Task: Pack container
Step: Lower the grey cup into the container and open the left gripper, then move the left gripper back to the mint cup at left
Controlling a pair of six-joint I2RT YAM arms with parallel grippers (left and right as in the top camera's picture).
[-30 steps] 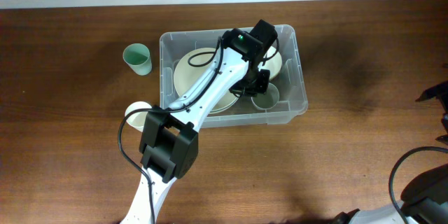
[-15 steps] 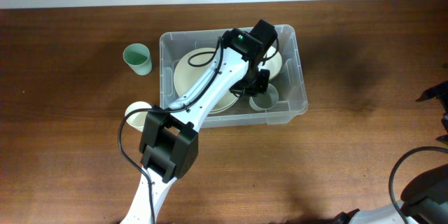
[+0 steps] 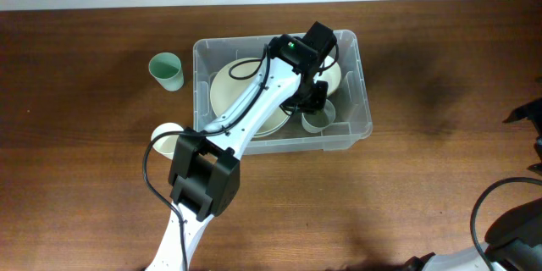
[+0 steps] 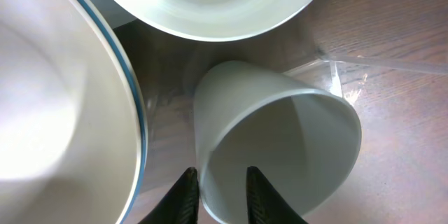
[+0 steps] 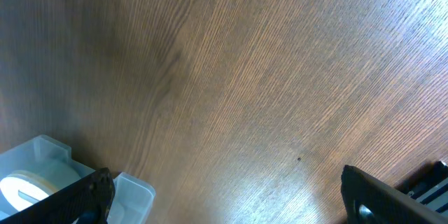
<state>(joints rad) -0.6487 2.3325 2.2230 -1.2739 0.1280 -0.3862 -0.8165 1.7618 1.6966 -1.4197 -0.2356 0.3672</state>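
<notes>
Obs., left to right.

- Green cup (image 3: 166,71) stands on the table (image 3: 440,186), well left of the container (image 3: 363,93). Not yet packed.
- Below it a white piece (image 3: 163,133) shows from under the left arm (image 3: 246,118), also outside the container (cup or bowl, cannot tell).
- The container sits mid-table. Inside are a plate (image 3: 230,89) at the left end, a bowl (image 3: 334,76) at the far right and a pale cup (image 3: 320,121) in the near right corner.
- Left gripper (image 4: 219,182) is down inside the container. Its fingers are a little parted astride the pale cup's rim, one inside and one outside. The gap is wider than the wall, so I read it as loose, not pinching.
- Right gripper (image 5: 224,196) is off at the far right over bare table. Its jaws are wide and hold nothing.

Progress, as judged: three pieces are in and two lie outside, so a bit past half. The left arm must lift clear of the pale cup without tipping it, then fetch the green cup and the white piece.
</notes>
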